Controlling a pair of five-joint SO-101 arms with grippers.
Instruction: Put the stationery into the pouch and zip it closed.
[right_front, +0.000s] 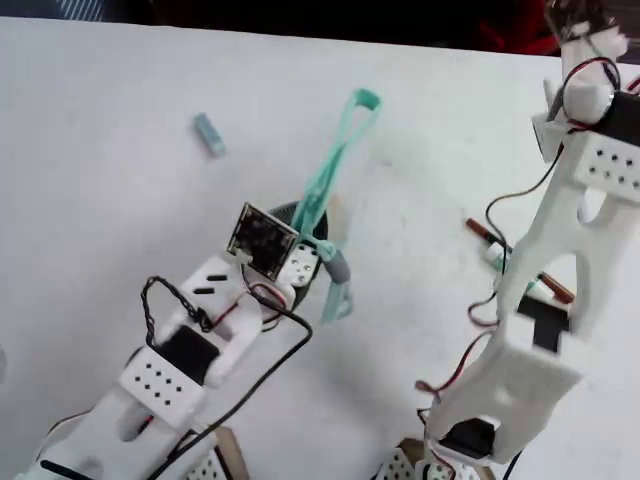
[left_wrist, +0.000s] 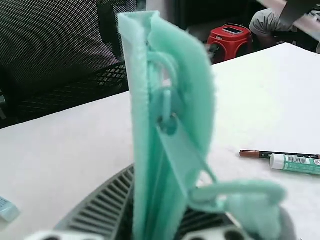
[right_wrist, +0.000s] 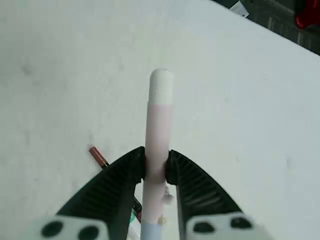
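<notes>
**Stationery-into-pouch task, one item in transfer.** The mint-green fabric pouch (right_front: 330, 170) is clamped on edge between the jaws of the left end effector (right_front: 308, 258), and its body rises clear above them. A green zip slider (left_wrist: 168, 125) and a looped green strap (left_wrist: 235, 192) are seen just beyond that end effector. Whether the mouth is parted cannot be told.

The pale pink cylindrical pen with a white cap (right_wrist: 160, 115) is gripped at mid-length by the right end effector (right_wrist: 156, 162). Its jaws are closed narrowly on the barrel, and the capped end projects past the fingertips. This end effector is held well above the white counter (right_wrist: 240, 100). A slim brown pen (right_wrist: 98, 156) lies on the counter beneath it, and a white tube with green print (left_wrist: 295, 163) lies just beside that pen. A small pale blue block (right_front: 208, 134) lies well apart from the left end effector, on the side away from the right arm.

The step in hand is judged to be the loading of the pink pen, so the task is taken to be at an early stage. Three items are on the counter and the zip is not yet drawn. For the next move, the pen must be carried across to the left end effector. It must then be lined up with the pouch's upper edge and lowered lengthwise into the mouth. The mouth may first need to be opened wider.
</notes>
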